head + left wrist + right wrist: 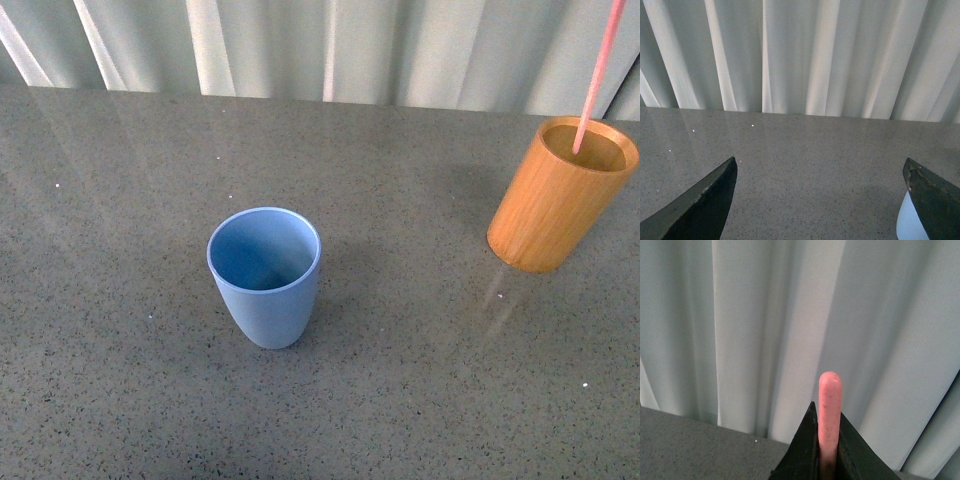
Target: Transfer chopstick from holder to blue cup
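Note:
The light-blue cup stands upright near the middle of the grey table, empty as far as I see. At the right edge is the tan-orange wooden holder, with the pink chopstick rising out of it to the frame's top; its lower tip sits inside the holder's mouth. In the right wrist view my right gripper is shut on the chopstick, whose rounded end pokes past the fingertips. My left gripper is open over bare table, with a sliver of the blue cup beside one finger. Neither gripper shows in the front view.
A pale pleated curtain hangs along the table's far edge. The speckled grey tabletop stretches round both cups.

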